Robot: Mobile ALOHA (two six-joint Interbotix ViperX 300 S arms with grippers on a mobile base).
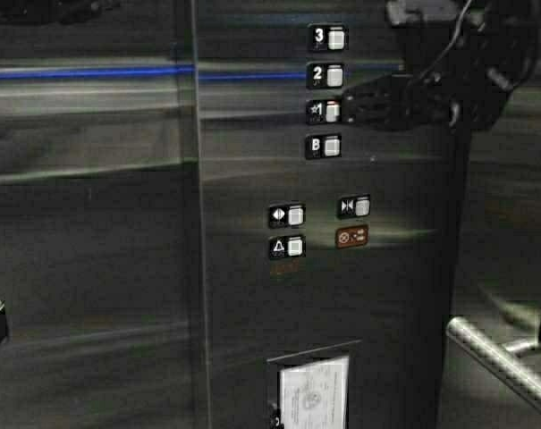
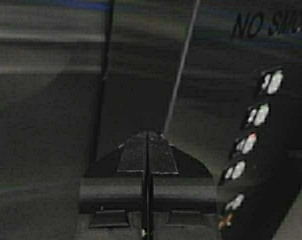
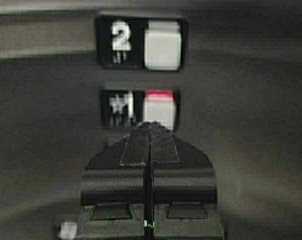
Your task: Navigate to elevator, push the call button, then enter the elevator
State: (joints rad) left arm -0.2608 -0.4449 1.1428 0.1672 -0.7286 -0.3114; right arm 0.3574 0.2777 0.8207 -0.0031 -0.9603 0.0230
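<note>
Right gripper (image 3: 148, 125), fingers pressed together, touches button 1 (image 1: 333, 111) on steel panel (image 1: 252, 295); buttons 3 (image 1: 336, 37), 2 (image 1: 334, 76), B (image 1: 332, 146) near; left gripper (image 2: 147, 136) closed.

Everything I'm getting is dim; the steel wall (image 1: 91, 268) carries smeared horizontal streaks, with a blue glare band (image 1: 82, 73) across the upper left of the high view. The floor buttons (image 1: 328, 89) glow pale and stay readable there. My right wrist picture looks soft, possibly motion-blurred, with a red-lit edge atop the lower button (image 3: 159, 107).
</note>
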